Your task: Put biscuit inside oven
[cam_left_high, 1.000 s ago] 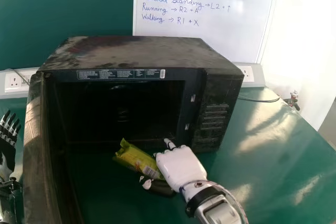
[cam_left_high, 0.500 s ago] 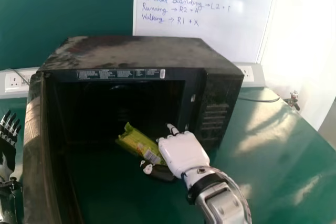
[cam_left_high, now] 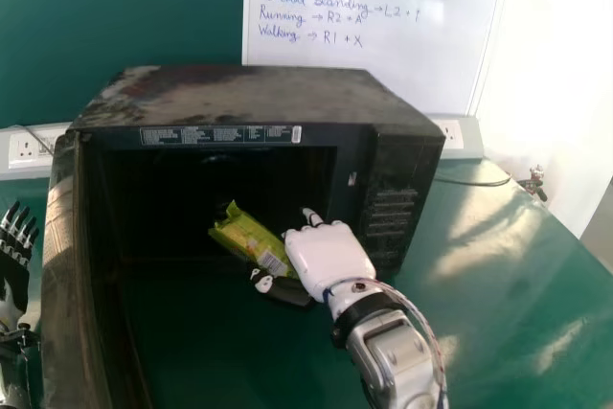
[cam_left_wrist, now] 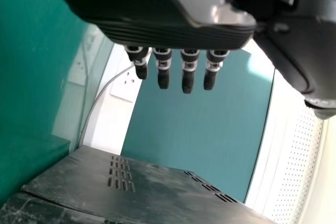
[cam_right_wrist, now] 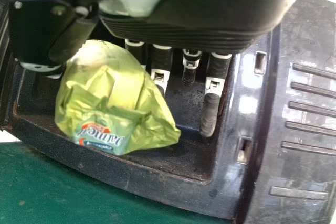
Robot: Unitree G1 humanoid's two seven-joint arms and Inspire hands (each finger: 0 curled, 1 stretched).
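My right hand point(cam_left_high: 330, 258): holding shiny yellow-green plastic biscuit packet point(cam_left_high: 251, 238), at mouth of black boxy oven point(cam_left_high: 259, 93). My left hand point(cam_left_high: 13, 275): straight-fingered, beyond oven's open dark door point(cam_left_high: 62, 246). White writing board point(cam_left_high: 374, 55): behind oven.

Right hand point(cam_left_high: 330, 254) is moving forward and up toward the oven point(cam_left_high: 249, 93), bringing the biscuit packet point(cam_left_high: 251, 239) along. In the head view the packet is rising from across the line of the opening's lower edge point(cam_left_high: 168, 261) to mostly above it, against the dark cavity point(cam_left_high: 172, 203). More of the right forearm point(cam_left_high: 395, 356) is coming into that view behind the hand.
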